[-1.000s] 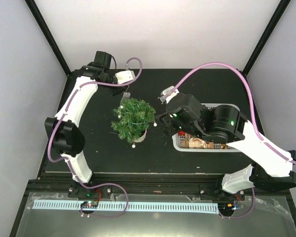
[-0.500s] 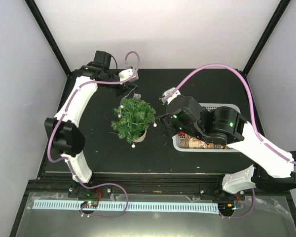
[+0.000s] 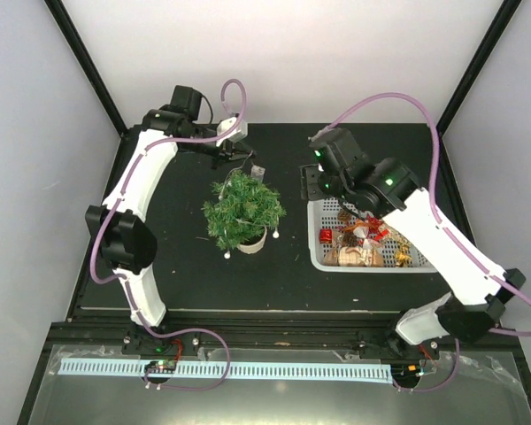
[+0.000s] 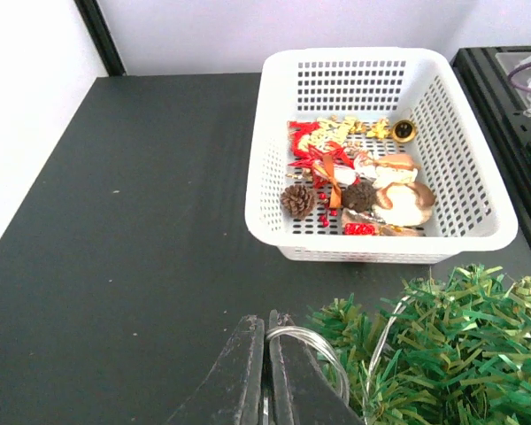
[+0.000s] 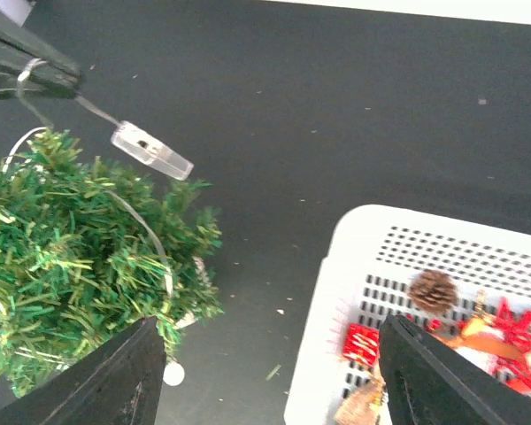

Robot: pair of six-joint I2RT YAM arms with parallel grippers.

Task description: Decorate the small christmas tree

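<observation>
Left gripper (image 4: 267, 326) pinched tight on the thin light wire (image 4: 311, 339): I hold it up just behind the small christmas tree (image 3: 243, 211) at mid-table so the strand can drape across the branches, its clear battery box (image 5: 152, 149) dangling beside the top. My right gripper (image 5: 270, 336) hangs with jaws spread and nothing in them, between the tree and the white basket (image 3: 316, 232) of ornaments, well placed, I judge, for picking the next piece.
</observation>
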